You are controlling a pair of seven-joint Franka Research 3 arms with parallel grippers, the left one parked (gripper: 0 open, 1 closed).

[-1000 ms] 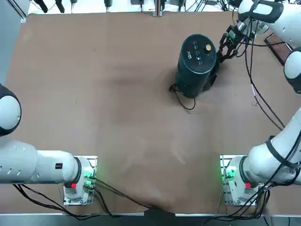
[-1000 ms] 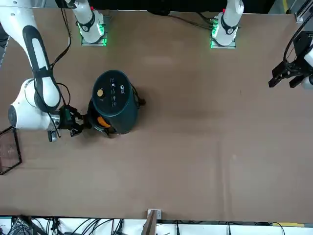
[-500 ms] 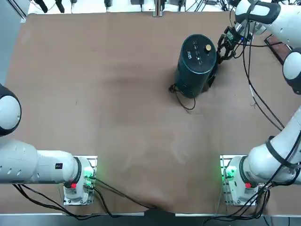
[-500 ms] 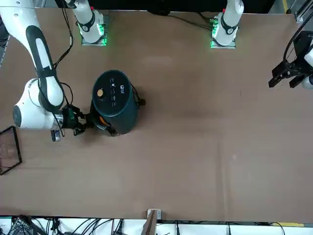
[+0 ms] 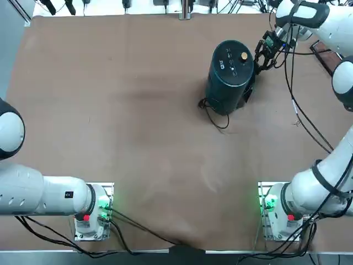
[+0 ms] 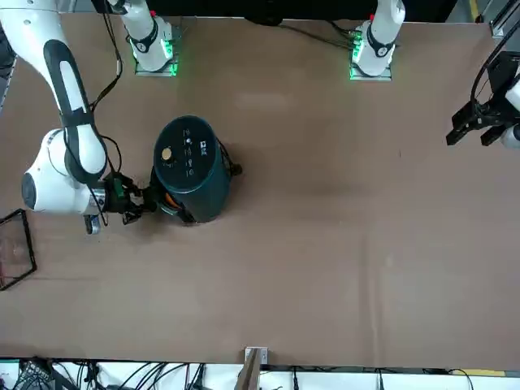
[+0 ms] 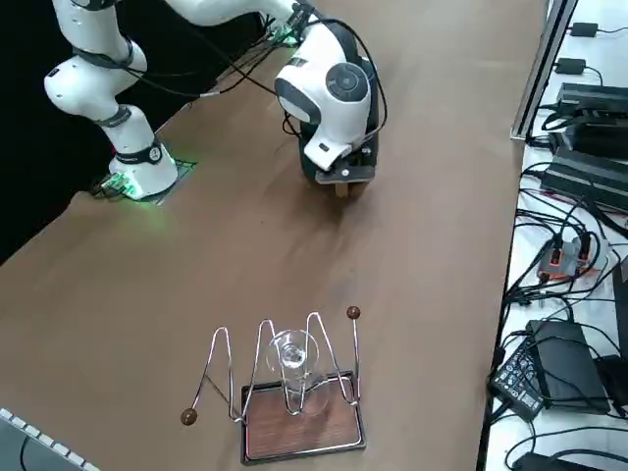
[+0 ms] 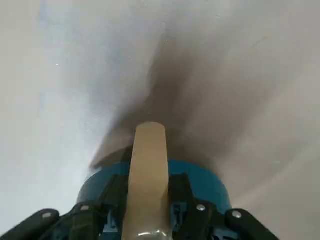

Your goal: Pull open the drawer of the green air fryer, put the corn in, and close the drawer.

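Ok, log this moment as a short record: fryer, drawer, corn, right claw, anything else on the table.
fryer: green air fryer stands upright toward the table's far right, black cord trailing from its base
drawer: drawer nearly pushed in, only a narrow gap showing
corn: corn just visible as an orange sliver inside that gap
right claw: right claw shut, level at the drawer's front, on the handle side
other: wire rack on a brown base holding a clear glass, near the table's right edge

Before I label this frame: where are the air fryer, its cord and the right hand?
green air fryer (image 5: 231,62), top view, black top panel.
cord (image 5: 216,118), top view, loop on the table.
right hand (image 5: 260,55), top view, between its fingertips.
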